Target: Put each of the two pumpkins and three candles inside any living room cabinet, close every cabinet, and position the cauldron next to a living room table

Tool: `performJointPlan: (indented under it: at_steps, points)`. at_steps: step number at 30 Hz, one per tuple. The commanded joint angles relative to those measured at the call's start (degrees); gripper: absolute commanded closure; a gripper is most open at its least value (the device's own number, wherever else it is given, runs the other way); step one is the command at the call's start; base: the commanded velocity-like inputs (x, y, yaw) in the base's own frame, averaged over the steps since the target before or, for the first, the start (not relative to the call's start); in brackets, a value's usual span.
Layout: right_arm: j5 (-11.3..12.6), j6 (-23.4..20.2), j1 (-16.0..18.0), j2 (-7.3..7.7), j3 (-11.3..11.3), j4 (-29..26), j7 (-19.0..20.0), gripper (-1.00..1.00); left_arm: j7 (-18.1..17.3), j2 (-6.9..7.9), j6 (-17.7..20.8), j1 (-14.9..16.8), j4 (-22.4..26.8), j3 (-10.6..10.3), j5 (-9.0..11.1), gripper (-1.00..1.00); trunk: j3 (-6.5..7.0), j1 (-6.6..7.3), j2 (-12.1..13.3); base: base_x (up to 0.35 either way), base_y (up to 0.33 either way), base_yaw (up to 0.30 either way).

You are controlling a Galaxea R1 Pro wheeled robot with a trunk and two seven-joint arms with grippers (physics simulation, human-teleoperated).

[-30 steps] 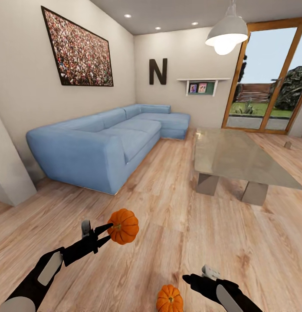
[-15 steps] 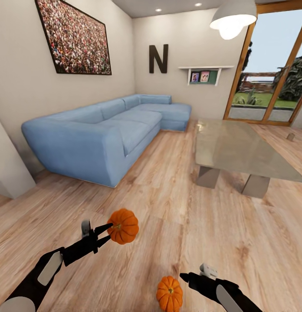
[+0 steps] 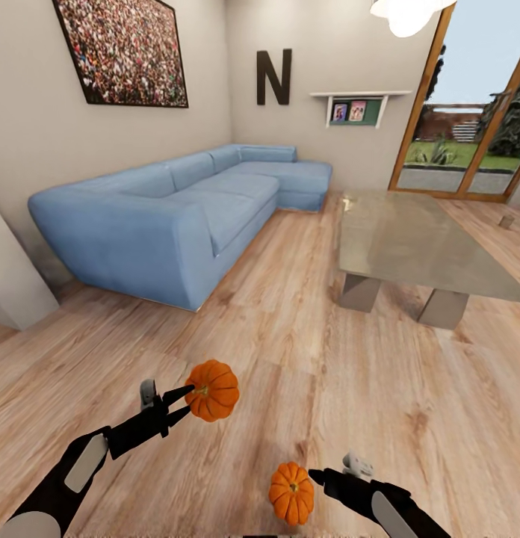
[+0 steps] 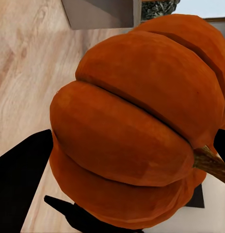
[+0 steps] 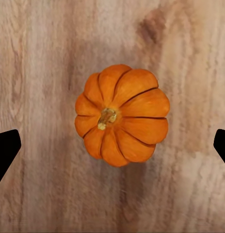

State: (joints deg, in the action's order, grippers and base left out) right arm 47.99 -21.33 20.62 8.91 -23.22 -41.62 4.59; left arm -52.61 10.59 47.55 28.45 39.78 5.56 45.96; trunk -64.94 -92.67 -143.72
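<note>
The left pincer held one pumpkin clear of the floor, its fingers closed on the fruit's sides with the stem turned sideways. The coming move, as I judge it, turned on the second pumpkin, which sat upright on the floor at the near edge of the head view. It lay just to the left of the right pincer, touching or almost touching its tip there, so the right arm was plainly the nearer one. In the right wrist view that pumpkin sat centred between the two fingertips, stem up, and the tips stood wide apart and clear of it on both sides. Being round, it offered no long axis to match. The coffee table stood far off to the right, beyond bare floor.
</note>
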Motion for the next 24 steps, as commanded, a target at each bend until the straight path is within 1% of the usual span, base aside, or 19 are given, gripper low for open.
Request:
performJointPlan:
  at_steps: [1, 5, 8, 22, 24]
  points:
    - [0.1, -0.1, 0.0, 0.06, -0.2, 0.0, 0.4, -1.0, 0.0, 0.0, 0.4, 0.0, 0.0, 0.1, 0.2, 1.0, -0.27, -0.01, 0.0, 0.0, 0.0, 0.0]
    - [-0.2, 0.0, 0.0, 0.1, -0.2, 0.0, 2.5, -1.0, -0.1, -0.01, 0.4, 0.0, 0.0, 0.1, 0.2, 1.0, -1.16, -0.11, -0.1, 0.0, 0.0, 0.0]
    - [-0.2, 0.0, 0.0, 0.13, -0.2, 0.0, 3.2, -1.0, -0.1, -0.03, 0.4, 0.0, 0.0, 0.1, 0.2, 1.0, -1.83, -0.19, -0.1, 0.0, 0.0, 0.0]
    - [-0.3, 0.1, 0.0, 0.15, -0.1, 0.0, 3.5, -1.0, -0.1, -0.04, 0.4, 0.0, 0.0, 0.1, 0.2, 1.0, -4.93, -0.55, -0.3, 0.0, 0.0, 0.0]
    - [-0.3, 0.1, 0.0, 0.15, -0.1, 0.0, 3.5, -1.0, -0.1, -0.04, 0.4, 0.0, 0.0, 0.0, 0.3, 1.0, -4.93, -0.55, -0.3, 0.0, 0.0, 0.0]
